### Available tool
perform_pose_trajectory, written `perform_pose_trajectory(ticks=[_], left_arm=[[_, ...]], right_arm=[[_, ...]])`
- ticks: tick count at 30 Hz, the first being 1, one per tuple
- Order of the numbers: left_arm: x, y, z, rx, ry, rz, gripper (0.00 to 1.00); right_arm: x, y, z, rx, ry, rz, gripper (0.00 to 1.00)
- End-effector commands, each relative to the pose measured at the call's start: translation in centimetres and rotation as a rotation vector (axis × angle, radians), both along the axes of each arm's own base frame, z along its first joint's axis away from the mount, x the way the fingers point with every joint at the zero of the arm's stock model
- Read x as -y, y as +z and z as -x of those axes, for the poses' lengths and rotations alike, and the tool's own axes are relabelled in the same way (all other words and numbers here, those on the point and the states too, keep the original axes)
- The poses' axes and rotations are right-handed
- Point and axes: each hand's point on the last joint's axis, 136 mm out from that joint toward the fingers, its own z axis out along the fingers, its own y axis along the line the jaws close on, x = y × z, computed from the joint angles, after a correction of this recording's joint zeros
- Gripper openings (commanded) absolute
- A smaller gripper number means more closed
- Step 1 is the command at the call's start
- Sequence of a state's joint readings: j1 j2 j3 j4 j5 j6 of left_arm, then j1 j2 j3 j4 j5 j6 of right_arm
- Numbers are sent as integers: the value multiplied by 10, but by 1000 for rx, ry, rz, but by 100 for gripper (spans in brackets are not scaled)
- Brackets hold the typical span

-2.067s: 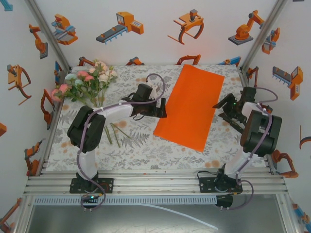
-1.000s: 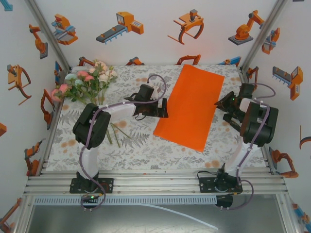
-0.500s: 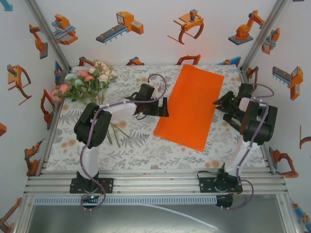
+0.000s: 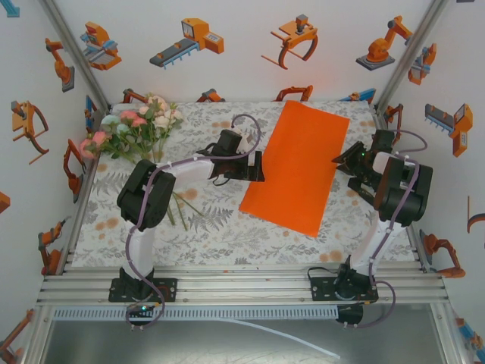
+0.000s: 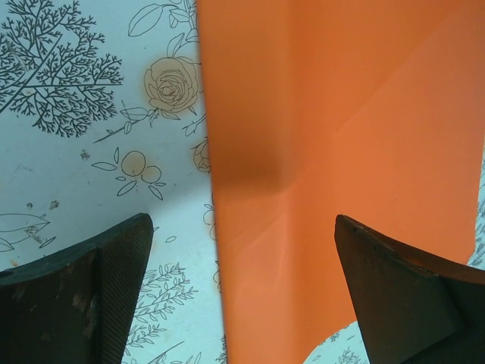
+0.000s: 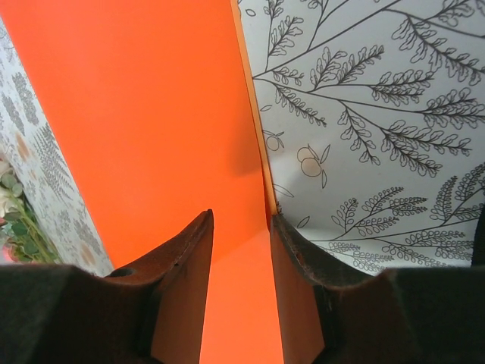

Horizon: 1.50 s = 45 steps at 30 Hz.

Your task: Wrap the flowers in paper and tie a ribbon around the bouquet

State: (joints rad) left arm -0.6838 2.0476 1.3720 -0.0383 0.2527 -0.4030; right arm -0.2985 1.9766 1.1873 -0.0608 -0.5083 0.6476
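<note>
Right wrist: paper (image 6: pixel 136 114) edge lies within the right pincer (image 6: pixel 241 218) (jaws slightly apart).

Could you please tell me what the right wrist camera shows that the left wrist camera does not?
Right wrist view: the right gripper, its jaws fairly close together but apart, with one long edge of the paper running between them, and a bit of the flowers at the lower left. Left wrist view: the left gripper, jaws wide apart astride the opposite edge, and faint creases in the sheet. Both: the orange paper lying on the printed tablecloth.
</note>
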Motion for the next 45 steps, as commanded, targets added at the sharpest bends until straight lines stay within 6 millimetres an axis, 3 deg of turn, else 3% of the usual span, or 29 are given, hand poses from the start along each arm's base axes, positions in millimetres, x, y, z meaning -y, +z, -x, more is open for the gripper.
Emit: perform_pose_trajectory(ticks=[1,12,19,24,39,45], left_arm=[[-2,-23,6,-71,-4,-27,97],[-1,-29,8,-87,-10,-24,97],[0,-29,8,-88,-12,-24,97],[0,-29,9,-87,-16,-23,97],[1,-31,12,-92,-30,-22,97],[1,-31,14,-93,-42,-24,97]], right_arm=[[-6,4,-9,38,27,-16,35],[-23,20,-13,142,72,-116,33],[-27,10,-4,122,65,-133,33],[-27,4,-1,115,52,-138,42],[-47,28,-12,273,78,-236,28],[-61,21,-11,244,112,-232,26]])
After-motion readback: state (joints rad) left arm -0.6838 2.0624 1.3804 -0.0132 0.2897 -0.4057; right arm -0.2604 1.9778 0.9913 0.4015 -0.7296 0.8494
